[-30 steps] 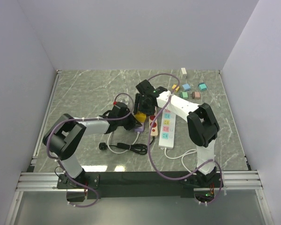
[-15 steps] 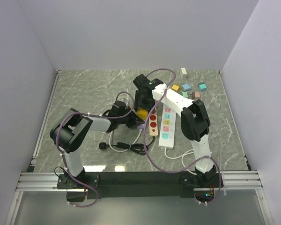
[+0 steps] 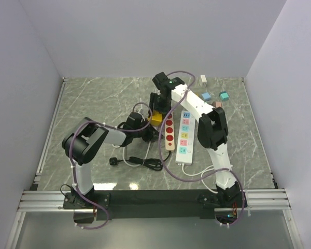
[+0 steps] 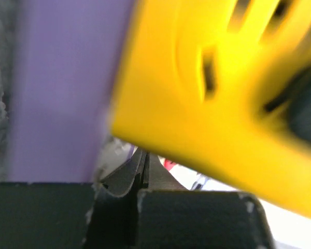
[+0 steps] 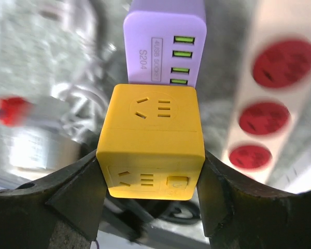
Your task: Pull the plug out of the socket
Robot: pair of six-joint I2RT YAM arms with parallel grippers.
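Note:
A yellow cube socket has a purple USB plug block joined to its far face. My right gripper is shut on the yellow cube, one finger on each side. In the top view the cube sits near the table's middle under the right wrist. My left gripper lies just left of it. In the left wrist view the purple block and the yellow cube fill the frame, blurred, right above my left gripper. Its fingers are pressed together, with nothing visible between them.
A beige power strip with red sockets and a white power strip lie right of the cube. A black plug and coiled cable lie nearer the bases. Small coloured blocks and a white block sit at the back right.
My right gripper has carried the yellow cube farther back on the table. My left gripper has barely moved.

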